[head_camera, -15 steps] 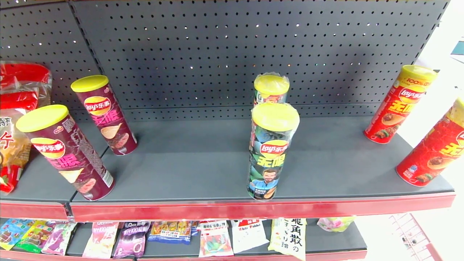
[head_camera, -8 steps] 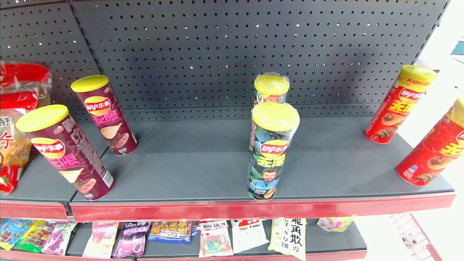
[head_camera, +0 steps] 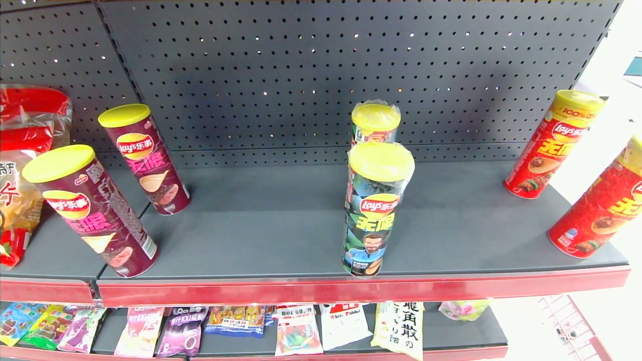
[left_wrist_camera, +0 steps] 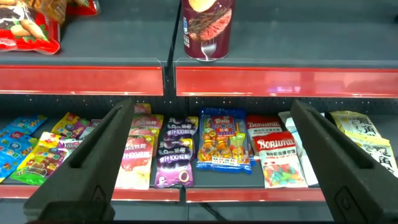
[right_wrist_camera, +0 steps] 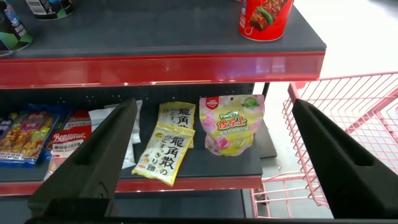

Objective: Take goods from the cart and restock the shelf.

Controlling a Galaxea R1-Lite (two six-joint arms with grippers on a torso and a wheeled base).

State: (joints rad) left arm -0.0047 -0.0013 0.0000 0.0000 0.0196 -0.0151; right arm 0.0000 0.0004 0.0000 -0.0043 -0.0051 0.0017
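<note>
On the dark shelf [head_camera: 281, 235] stand chip cans in pairs: two maroon cans [head_camera: 93, 210] at the left, two green-and-black cans [head_camera: 376, 210] in the middle, two red cans [head_camera: 551, 145] at the right. My left gripper [left_wrist_camera: 211, 168] is open and holds nothing, below the shelf's red front edge [left_wrist_camera: 280, 81], facing the snack bags; a maroon can [left_wrist_camera: 207, 28] stands above it. My right gripper [right_wrist_camera: 214, 162] is open too, facing the lower shelf under a red can [right_wrist_camera: 264, 18]. The pink wire cart [right_wrist_camera: 339, 137] stands beside it.
Snack bags [head_camera: 296, 331] lie in a row on the lower shelf. Bagged goods [head_camera: 25, 150] sit at the far left of the upper shelf. Open shelf space lies between the can pairs. A perforated back panel [head_camera: 326, 70] closes the rear.
</note>
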